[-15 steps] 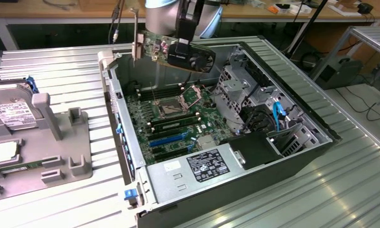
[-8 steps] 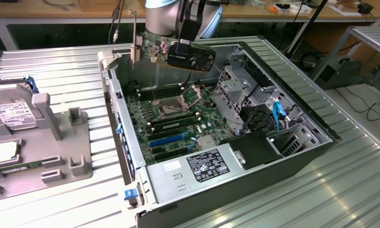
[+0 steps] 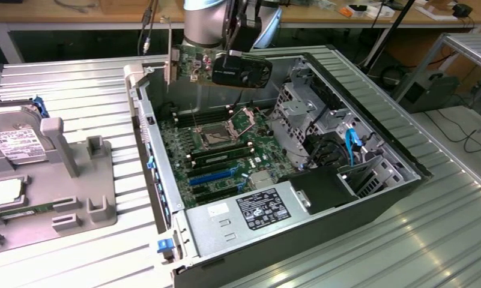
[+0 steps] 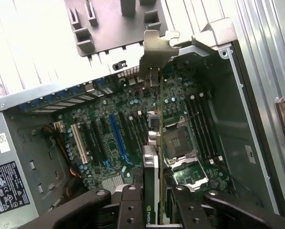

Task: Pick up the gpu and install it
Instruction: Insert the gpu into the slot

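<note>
Metal worktop [image 3: 432,240], open computer case [image 3: 156,174]: my claw [image 4: 152,202] grips the gpu [image 3: 240,69] above the motherboard [image 3: 224,174]; lowered off-slot, it could, I judge, strike the CPU socket [image 4: 176,139].

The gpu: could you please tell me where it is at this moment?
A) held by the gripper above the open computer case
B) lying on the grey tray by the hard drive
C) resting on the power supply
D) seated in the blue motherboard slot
A: the gpu is clamped in the gripper, hanging over the computer case, clear of the motherboard.
</note>
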Controlling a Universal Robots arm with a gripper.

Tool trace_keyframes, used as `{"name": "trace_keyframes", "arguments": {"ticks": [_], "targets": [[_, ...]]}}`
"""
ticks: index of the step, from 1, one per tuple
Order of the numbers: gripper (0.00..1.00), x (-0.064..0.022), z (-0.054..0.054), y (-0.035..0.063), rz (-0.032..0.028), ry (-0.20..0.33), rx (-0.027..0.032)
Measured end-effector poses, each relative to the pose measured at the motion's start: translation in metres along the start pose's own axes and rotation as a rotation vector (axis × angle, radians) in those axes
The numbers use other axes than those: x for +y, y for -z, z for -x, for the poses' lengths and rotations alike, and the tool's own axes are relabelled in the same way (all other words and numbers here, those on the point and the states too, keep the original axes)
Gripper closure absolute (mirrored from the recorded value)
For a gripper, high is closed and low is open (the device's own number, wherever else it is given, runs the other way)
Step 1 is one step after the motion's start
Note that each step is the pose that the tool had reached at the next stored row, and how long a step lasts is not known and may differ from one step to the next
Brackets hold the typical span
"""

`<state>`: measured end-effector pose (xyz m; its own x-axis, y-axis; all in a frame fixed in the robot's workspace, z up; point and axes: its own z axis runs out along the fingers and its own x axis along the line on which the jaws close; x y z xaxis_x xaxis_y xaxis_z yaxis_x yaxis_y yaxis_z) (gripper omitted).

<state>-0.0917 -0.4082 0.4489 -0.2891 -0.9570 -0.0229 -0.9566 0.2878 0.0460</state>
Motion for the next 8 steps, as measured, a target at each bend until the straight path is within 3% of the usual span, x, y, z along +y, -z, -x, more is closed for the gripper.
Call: {"name": "trace_keyframes", "arguments": {"ticks": [8], "targets": [[0.73,0.0000,0.0000,0.0000,0.0025,0.111,0.0051]]}}
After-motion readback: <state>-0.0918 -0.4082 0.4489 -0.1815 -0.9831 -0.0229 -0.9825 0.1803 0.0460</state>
